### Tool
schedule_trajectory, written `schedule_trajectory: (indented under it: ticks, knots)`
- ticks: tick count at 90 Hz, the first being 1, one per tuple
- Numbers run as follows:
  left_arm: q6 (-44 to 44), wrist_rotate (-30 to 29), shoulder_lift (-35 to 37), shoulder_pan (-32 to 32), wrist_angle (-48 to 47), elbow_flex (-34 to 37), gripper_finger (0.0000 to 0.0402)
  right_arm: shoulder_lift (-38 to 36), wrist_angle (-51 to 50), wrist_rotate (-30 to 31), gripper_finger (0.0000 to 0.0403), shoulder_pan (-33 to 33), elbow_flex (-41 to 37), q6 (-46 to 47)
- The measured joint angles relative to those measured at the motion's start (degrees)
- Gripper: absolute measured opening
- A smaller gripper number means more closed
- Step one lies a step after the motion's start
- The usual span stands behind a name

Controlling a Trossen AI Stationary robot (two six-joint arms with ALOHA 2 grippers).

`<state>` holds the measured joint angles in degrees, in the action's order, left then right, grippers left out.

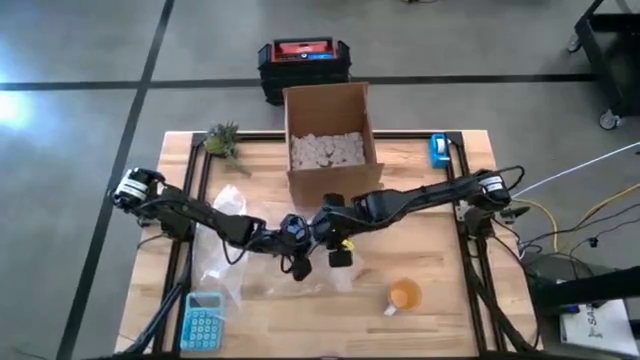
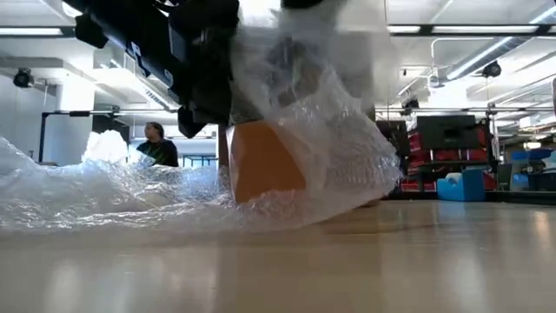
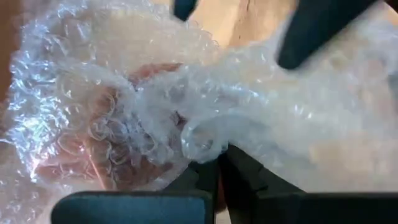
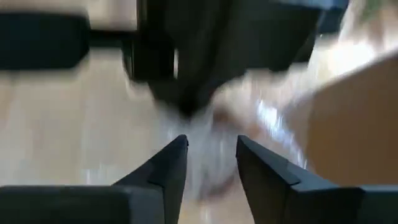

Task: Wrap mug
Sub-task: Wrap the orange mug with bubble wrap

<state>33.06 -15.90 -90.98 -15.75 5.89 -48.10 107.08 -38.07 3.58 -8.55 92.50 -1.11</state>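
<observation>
An orange mug [image 1: 405, 296] stands upright on the wooden table, right of centre near the front edge, and no gripper touches it. A clear sheet of bubble wrap [image 1: 235, 262] lies on the table's left half, its right end lifted and bunched. My left gripper [image 1: 300, 268] is shut on that bunched end. My right gripper [image 1: 340, 258] hovers open just right of it, facing the left gripper. In the right wrist view its fingers [image 4: 171, 165] stand apart over blurred wrap. My left gripper pinches a crumpled fold of the bubble wrap [image 3: 202, 140] between its two fingers, several layers bunched together. That end is lifted and hangs off the fingers [image 2: 321, 113]. The rest of the sheet [image 2: 87, 196] trails slack on the table. Whether my right gripper touches the wrap, I cannot tell.
An open cardboard box [image 1: 330, 140] with white filler stands at the far middle. A small plant [image 1: 225, 140] sits far left, a blue tape dispenser [image 1: 440, 150] far right, and a light blue calculator [image 1: 203, 320] at the near left corner.
</observation>
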Motion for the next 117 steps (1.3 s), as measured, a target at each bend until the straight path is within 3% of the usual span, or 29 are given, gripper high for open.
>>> schedule_trajectory:
  ticks: [30,49,62,73,94,117]
  knots:
    - [2.1,2.1,7.7,0.0,-7.1,-0.1,0.0000,9.6,0.9,-1.1,0.0063,0.1,-2.2,1.5]
    - [-0.5,0.7,15.6,0.0,-12.0,0.0,0.0000,9.5,1.1,-1.0,0.0030,0.1,-2.1,1.4]
    - [-1.5,-2.2,15.8,0.0,-11.9,0.1,0.0000,9.2,1.1,-1.0,0.0025,0.1,-1.7,2.8]
    - [-1.5,-2.6,11.1,0.0,-7.7,0.1,0.0000,8.9,1.0,-2.6,0.0043,0.3,-1.5,3.7]
    - [-2.7,0.1,0.7,0.1,-0.4,-0.1,0.0000,8.6,0.2,-2.8,0.0112,0.5,-1.3,4.2]
    - [-2.3,-0.5,-0.4,0.2,-0.3,-0.3,0.0000,7.1,-5.7,-2.7,0.0160,0.5,0.8,2.5]
